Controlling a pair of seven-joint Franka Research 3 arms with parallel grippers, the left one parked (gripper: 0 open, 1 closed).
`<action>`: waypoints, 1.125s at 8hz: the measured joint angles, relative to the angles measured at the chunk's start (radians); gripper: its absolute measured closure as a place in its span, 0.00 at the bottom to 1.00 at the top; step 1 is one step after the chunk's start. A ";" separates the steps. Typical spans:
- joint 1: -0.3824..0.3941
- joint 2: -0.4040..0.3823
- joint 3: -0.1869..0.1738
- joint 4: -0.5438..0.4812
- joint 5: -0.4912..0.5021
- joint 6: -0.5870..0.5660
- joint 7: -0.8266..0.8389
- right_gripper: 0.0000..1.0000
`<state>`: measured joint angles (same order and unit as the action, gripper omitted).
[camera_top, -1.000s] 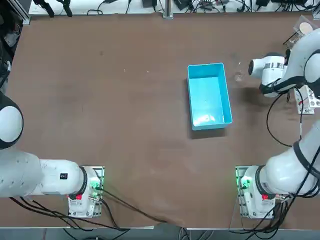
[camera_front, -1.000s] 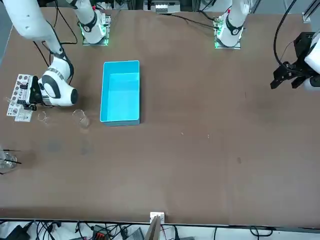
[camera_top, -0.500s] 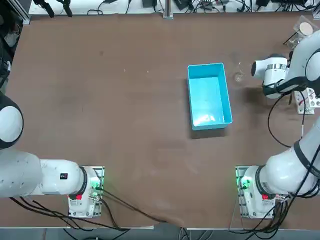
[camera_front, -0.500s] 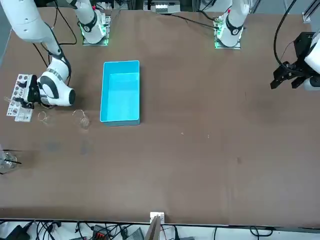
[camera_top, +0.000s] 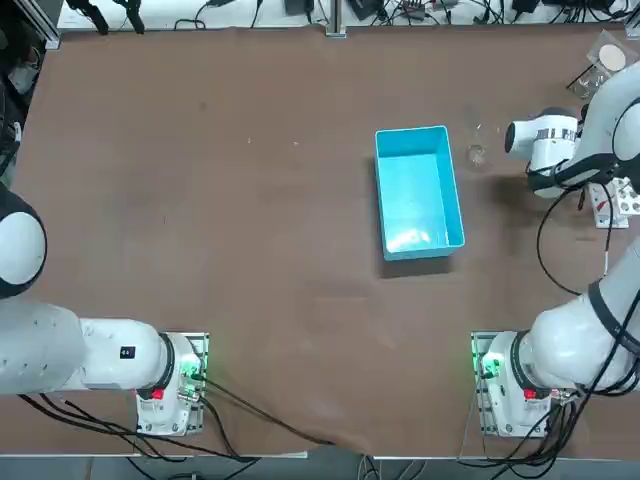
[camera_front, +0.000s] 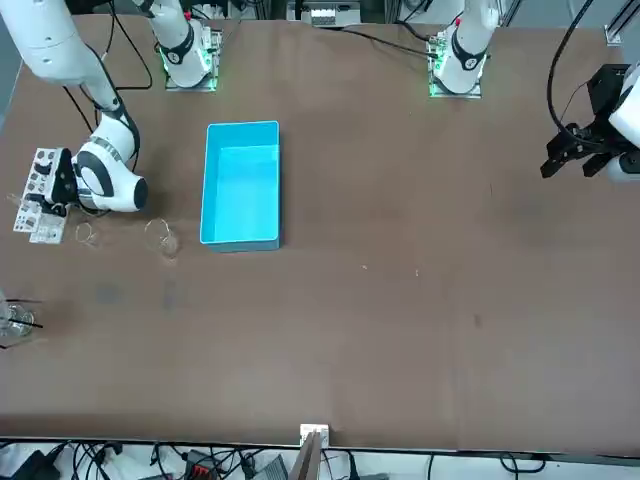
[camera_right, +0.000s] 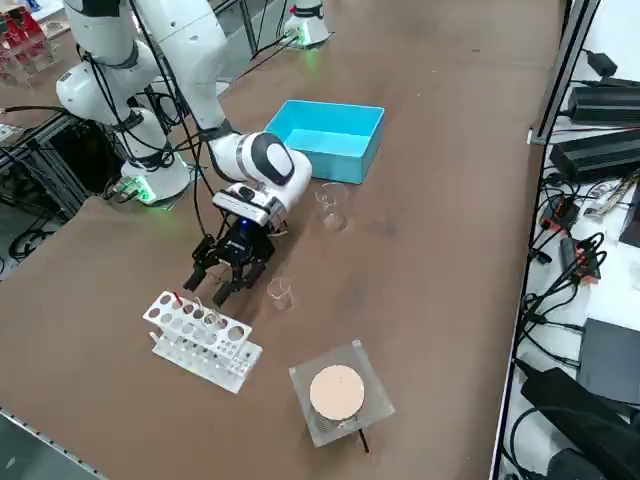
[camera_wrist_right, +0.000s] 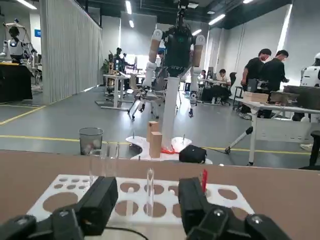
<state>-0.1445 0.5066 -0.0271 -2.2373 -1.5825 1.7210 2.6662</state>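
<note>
My right gripper (camera_right: 226, 276) hangs low over the table, pointing at a white test tube rack (camera_right: 201, 340) just beyond its tips. In the right wrist view the gripper (camera_wrist_right: 147, 202) is open, its black fingers (camera_wrist_right: 100, 200) spread wide and holding nothing. A clear tube (camera_wrist_right: 149, 192) stands in the rack (camera_wrist_right: 65, 192) in line with the gap between them. A red-tipped tube (camera_wrist_right: 204, 180) stands further along the rack. From the front, the gripper (camera_front: 58, 190) sits right against the rack (camera_front: 36, 195).
A blue bin (camera_top: 418, 190) lies mid-table. A glass beaker (camera_right: 331, 205) stands beside the bin (camera_right: 333, 138), and a smaller one (camera_right: 281, 292) is close to the gripper. A clear dish with a tan disc (camera_right: 338, 392) sits near the table corner beyond the rack.
The right arm's wrist has shifted a little toward the rack, bringing the gripper closer to the tubes. Nothing else moved.
</note>
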 joint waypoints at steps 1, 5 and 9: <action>-0.010 0.002 0.000 0.000 -0.017 0.006 0.005 0.25; -0.057 0.015 0.000 0.000 -0.055 0.027 0.016 0.30; -0.066 0.025 0.000 0.000 -0.064 0.027 0.031 0.40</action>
<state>-0.2100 0.5316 -0.0272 -2.2373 -1.6465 1.7484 2.6970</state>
